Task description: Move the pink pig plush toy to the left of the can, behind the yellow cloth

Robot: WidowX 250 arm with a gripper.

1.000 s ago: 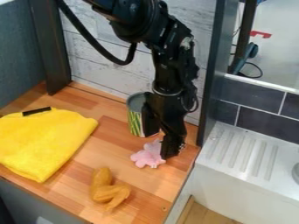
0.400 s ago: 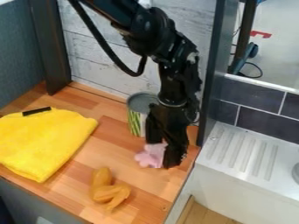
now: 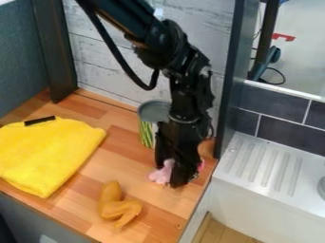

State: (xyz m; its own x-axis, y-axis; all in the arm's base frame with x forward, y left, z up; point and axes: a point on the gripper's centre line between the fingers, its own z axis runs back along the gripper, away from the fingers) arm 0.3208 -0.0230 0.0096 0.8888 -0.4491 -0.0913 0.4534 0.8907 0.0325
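Wooden surface (image 3: 130, 163): items carried.
Yellow cloth (image 3: 47, 154): spread at left.
Hand (image 3: 167, 173): partly closed, pink toy gripped.
Striped can (image 3: 147, 135): stood behind hand.
Orange wing-shaped toy (image 3: 118, 207): laid nearest camera.
Pink toy (image 3: 161, 175): held low, near right edge.

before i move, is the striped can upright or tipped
Upright: the striped can stands on the wooden counter with its round grey top facing up.
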